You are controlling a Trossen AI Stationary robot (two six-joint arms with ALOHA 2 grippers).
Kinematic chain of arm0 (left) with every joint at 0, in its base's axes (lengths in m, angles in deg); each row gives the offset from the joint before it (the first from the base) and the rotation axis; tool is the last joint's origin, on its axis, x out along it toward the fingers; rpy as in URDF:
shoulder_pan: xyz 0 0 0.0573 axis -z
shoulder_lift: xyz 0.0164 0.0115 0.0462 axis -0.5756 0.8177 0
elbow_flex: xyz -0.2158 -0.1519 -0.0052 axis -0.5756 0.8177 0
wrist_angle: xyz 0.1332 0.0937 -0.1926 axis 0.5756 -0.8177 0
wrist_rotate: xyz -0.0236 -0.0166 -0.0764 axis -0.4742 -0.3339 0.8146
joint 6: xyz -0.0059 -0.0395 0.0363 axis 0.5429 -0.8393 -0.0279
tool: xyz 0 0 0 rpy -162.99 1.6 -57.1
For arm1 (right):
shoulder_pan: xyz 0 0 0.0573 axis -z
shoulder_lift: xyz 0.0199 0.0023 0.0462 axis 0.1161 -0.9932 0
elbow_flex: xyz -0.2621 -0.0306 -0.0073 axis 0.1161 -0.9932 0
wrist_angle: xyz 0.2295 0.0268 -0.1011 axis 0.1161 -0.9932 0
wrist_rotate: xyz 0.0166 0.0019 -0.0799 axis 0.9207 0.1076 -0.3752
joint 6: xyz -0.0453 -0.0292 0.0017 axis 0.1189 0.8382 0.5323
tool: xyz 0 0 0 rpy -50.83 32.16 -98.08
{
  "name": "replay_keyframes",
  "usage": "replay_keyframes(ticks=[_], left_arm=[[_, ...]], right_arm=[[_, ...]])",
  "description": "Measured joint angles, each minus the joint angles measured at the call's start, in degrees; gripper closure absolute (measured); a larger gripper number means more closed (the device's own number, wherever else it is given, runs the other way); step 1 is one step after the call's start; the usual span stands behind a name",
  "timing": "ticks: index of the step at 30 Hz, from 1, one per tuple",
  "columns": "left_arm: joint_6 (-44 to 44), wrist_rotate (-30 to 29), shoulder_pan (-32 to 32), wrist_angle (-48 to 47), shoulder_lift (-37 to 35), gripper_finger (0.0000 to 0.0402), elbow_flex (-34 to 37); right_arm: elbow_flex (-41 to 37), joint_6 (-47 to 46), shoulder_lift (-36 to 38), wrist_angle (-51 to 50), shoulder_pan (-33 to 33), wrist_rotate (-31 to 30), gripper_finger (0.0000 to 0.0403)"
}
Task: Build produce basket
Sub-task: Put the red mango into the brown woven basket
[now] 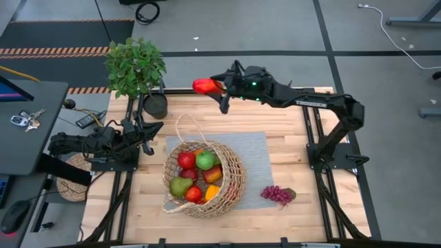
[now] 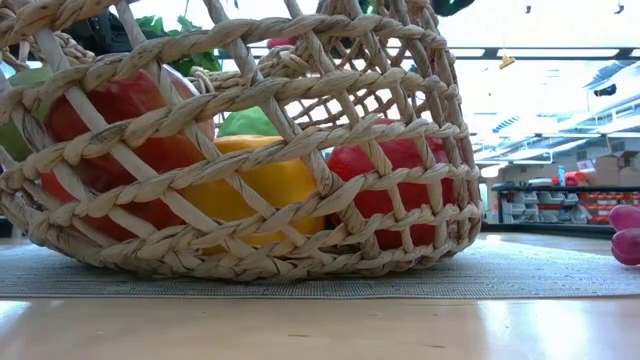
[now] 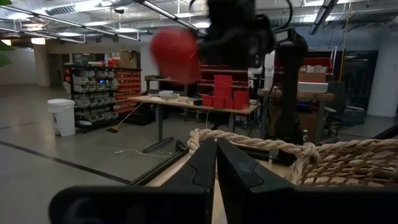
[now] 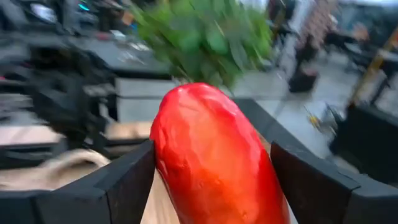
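Note:
The tan wicker basket (image 1: 204, 178) stands on a grey mat, its base on the mat in the low view (image 2: 240, 150). It holds red and green apples, a green pear and yellow and orange pieces. Purple grapes (image 1: 277, 195) lie on the mat's right corner. My right gripper (image 1: 219, 87) hangs high over the table's far edge, shut on a red fruit (image 1: 204, 85), which also shows in the left wrist view (image 3: 176, 53). My left gripper (image 1: 148, 131) waits shut at the table's left, beside the basket's rim. My right gripper pinches the red fruit by its two opposite sides (image 4: 163, 168) between its two fingers (image 4: 124, 180). The fingers lie about level and point toward the table's left. The fruit sticks out past the fingertips and is lifted well clear of table and basket.
A leafy potted plant (image 1: 136, 65) stands at the table's far left corner, close to the held fruit. The basket's thin looped handle (image 1: 185, 127) rises on its far side. Bare wood (image 1: 289, 227) lies along the near edge.

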Motion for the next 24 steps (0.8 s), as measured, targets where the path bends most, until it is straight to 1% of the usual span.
replay_keyframes(ticks=[3, 6, 8, 9, 11, 15, 18, 21, 24], left_arm=[[0.0, 0.0, 0.0, 0.0, 0.0, 0.0384, 0.0], [0.0, 0.0, 0.0, -0.3, 0.0, 0.0386, 0.0], [0.0, 0.0, 0.0, -0.5, 0.0, 0.0388, 0.0], [0.0, 0.0, 0.0, -0.5, 0.0, 0.0388, 0.0], [0.0, 0.0, 0.0, -0.5, 0.0, 0.0387, 0.0], [-1.2, 0.0, 0.0, -1.2, 0.0, 0.0382, 0.0], [-1.4, 0.0, 0.0, -1.5, 0.0, 0.0382, 0.0], [-1.4, 0.0, 0.0, -1.5, 0.0, 0.0386, 0.0], [-1.4, 0.0, 0.0, -1.5, 0.0, 0.0389, 0.0]], right_arm=[[0.0, 2.8, 2.9, 0.0, -1.5, 3.4, 0.0086], [0.0, 7.3, 4.3, 0.0, -4.4, 6.8, 0.0086], [0.0, 11.9, 4.5, 0.0, -7.0, 7.4, 0.0086], [0.0, 15.1, 4.5, -0.1, -8.4, 6.6, 0.0086], [0.0, 22.5, 4.4, -0.5, -11.3, 2.4, 0.0086], [0.0, 39.9, 4.1, -1.3, -16.7, -10.3, 0.0086], [0.0, 50.4, 4.1, -1.3, -19.8, -17.4, 0.0086], [0.0, 60.3, 4.1, -1.6, -21.6, -21.3, 0.0086], [0.0, 71.6, 4.1, -4.2, -22.2, -21.6, 0.0086]])
